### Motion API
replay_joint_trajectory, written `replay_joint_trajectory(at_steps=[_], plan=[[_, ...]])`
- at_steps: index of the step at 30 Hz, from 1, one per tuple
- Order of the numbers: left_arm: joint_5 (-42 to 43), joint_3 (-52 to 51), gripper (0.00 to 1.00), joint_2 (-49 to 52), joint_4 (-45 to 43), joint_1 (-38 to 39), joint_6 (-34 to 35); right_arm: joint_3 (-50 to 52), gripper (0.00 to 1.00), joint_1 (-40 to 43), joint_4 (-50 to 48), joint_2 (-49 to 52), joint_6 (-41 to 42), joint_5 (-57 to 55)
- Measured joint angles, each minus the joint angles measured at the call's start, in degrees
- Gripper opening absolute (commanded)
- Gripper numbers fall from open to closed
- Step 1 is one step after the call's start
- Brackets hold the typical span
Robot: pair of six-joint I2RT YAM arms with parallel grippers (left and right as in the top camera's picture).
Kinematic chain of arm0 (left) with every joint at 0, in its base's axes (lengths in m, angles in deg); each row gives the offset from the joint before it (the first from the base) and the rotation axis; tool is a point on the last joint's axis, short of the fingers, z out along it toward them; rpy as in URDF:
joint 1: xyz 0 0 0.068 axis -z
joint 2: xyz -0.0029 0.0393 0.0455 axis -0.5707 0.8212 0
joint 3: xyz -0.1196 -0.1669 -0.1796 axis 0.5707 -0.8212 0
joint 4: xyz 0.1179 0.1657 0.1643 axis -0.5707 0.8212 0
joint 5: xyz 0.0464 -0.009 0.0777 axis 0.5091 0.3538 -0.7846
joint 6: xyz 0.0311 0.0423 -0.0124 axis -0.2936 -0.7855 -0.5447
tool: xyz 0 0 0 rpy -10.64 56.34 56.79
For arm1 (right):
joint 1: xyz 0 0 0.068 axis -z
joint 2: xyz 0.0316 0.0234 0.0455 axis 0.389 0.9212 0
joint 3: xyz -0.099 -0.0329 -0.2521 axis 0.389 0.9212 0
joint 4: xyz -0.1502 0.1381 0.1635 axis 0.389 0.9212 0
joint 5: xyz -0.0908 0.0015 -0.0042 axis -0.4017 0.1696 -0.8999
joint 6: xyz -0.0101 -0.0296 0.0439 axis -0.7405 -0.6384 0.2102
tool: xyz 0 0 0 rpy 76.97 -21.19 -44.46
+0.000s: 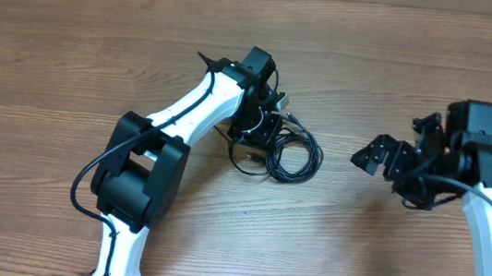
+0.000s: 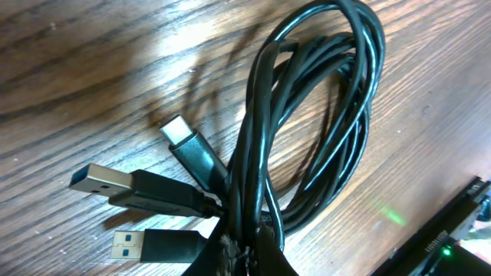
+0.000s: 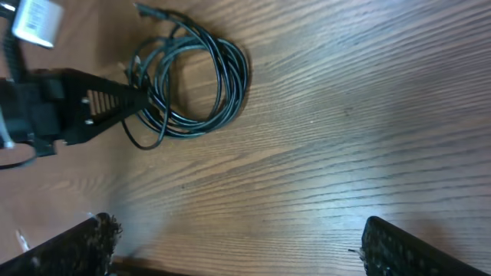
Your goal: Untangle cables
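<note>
The cables (image 1: 292,154) are thin black cords coiled in loose loops on the wooden table, near the middle. My left gripper (image 1: 263,131) sits at the coil's left edge and is shut on several strands of it. In the left wrist view the bundle (image 2: 307,130) runs up from my fingertips (image 2: 244,257), with two USB-A plugs (image 2: 126,186) and one USB-C plug (image 2: 188,146) lying to the left. My right gripper (image 1: 376,155) is open and empty, well right of the coil. The right wrist view shows the coil (image 3: 201,80) far off, with the left gripper's fingers at it.
The bare wooden table (image 1: 69,62) stretches all round. The left arm (image 1: 145,164) reaches in from the front. The right arm (image 1: 488,212) stands at the right edge.
</note>
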Motion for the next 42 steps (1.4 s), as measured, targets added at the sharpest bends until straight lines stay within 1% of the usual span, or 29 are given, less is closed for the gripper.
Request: replay_joint_trajectory(at_steps=[4, 10, 13, 19, 25, 33, 42], plan=[[3.02, 0.00, 0.04, 0.00, -0.85, 0.00, -0.17, 0.20, 0.95, -2.75, -1.49, 4.02, -0.02, 0.22], [12.50, 0.00, 0.04, 0.00, -2.27, -1.11, -1.11, 1.95, 0.92, -6.14, -5.16, 9.55, 0.02, 1.16], [17.49, 0.00, 0.04, 0.00, -2.43, -2.45, -1.29, 3.28, 0.91, -6.99, -7.74, 11.39, 0.31, 1.95], [23.52, 0.00, 0.04, 0.00, -2.45, -4.11, -1.29, 4.09, 0.84, -7.30, -12.66, 13.11, 2.19, 2.34], [27.23, 0.00, 0.04, 0.00, -2.60, -4.11, -1.29, 5.73, 0.82, -7.30, -16.81, 13.18, 5.81, 2.47], [32.02, 0.00, 0.04, 0.00, -4.20, -4.11, -1.29, 11.50, 0.82, -7.30, -23.47, 13.20, 10.78, 3.04], [33.86, 0.00, 0.04, 0.00, -4.50, -4.09, -1.29, 15.39, 0.80, -8.52, -29.51, 13.20, 19.91, 3.65]])
